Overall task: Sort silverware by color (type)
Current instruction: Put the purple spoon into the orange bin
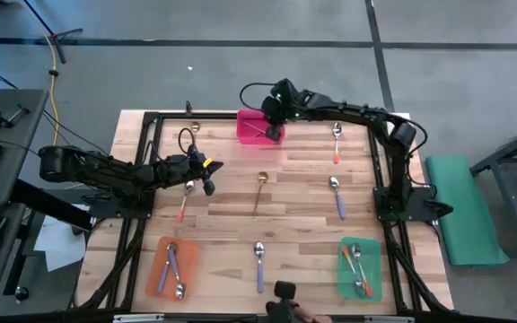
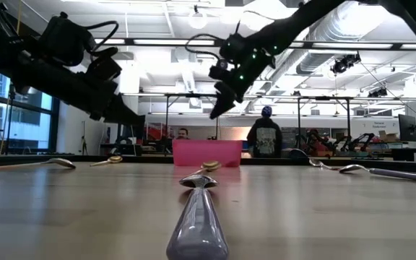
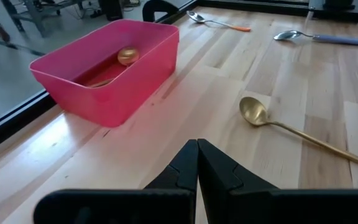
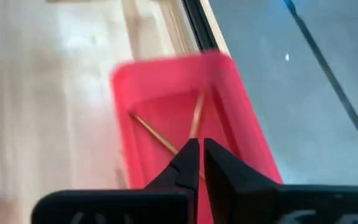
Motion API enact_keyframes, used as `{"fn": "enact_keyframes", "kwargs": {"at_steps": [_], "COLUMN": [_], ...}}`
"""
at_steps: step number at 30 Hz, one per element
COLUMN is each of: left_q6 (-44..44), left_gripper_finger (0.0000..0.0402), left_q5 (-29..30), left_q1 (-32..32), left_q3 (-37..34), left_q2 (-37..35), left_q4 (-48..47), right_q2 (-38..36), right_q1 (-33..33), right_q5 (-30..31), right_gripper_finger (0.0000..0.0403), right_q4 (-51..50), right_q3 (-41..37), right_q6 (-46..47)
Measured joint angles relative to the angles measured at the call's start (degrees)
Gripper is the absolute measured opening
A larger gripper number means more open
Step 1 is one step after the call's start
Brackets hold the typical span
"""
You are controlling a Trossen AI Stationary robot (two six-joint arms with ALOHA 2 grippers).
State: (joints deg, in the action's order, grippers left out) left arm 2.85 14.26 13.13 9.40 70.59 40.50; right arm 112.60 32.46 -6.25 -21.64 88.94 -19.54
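A pink tray (image 1: 251, 120) stands at the table's far middle and holds two crossed gold spoons (image 4: 194, 118). My right gripper (image 4: 199, 144) hangs shut and empty just above the tray (image 4: 241, 124). My left gripper (image 3: 197, 144) is shut and empty left of centre, pointing toward the pink tray (image 3: 135, 87). A gold spoon (image 1: 259, 191) lies flat on the table's middle. An orange-handled spoon (image 1: 185, 199) lies beside my left gripper (image 1: 209, 176). Further spoons lie at the right: an orange-handled one (image 1: 337, 144) and a purple-handled one (image 1: 337, 197). A purple-handled spoon (image 1: 259, 265) lies near the front.
An orange tray (image 1: 161, 278) at the near left holds purple-handled spoons. A green tray (image 1: 372, 278) at the near right holds orange-handled spoons. A small gold piece (image 1: 194, 127) lies at the far left. A black frame (image 1: 142, 135) borders the table. People stand in the room behind.
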Motion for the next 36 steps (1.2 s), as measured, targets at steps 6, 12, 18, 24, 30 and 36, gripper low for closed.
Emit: {"fn": "enact_keyframes", "kwargs": {"at_steps": [6, 12, 18, 24, 30, 36], "left_q6": [-1.03, -1.01, -1.57, -1.62, -1.60, -0.96], "left_gripper_finger": [0.0001, 0.0001, 0.0001, 0.0001, 0.0001, 0.0001], "left_q5": [-0.91, -4.72, -6.41, -6.80, -9.73, -10.85], "left_q1": [0.00, -0.01, -0.02, -0.04, -0.12, -0.20], "left_q3": [0.01, 0.00, 0.00, 0.00, 0.01, 0.01], "left_q2": [0.02, 0.00, 0.00, 0.02, 0.01, 0.00], "left_q4": [0.51, 0.49, 0.61, 1.01, 1.40, 1.04], "right_q2": [-0.26, -3.66, -12.76, -23.05, -30.25, -34.21], "right_q1": [-3.49, -8.27, -15.50, -24.17, -31.52, -36.13], "right_q5": [-1.65, 0.38, 11.65, 22.71, 31.08, 33.75], "right_gripper_finger": [0.0002, 0.0001, 0.0000, 0.0000, 0.0000, 0.0003], "right_q4": [19.62, 39.01, 39.91, 39.42, 35.34, 23.95], "right_q3": [-9.98, -23.48, -33.47, -41.56, -48.07, -50.44], "right_q6": [3.57, 10.55, 16.80, 24.55, 32.81, 43.07]}}
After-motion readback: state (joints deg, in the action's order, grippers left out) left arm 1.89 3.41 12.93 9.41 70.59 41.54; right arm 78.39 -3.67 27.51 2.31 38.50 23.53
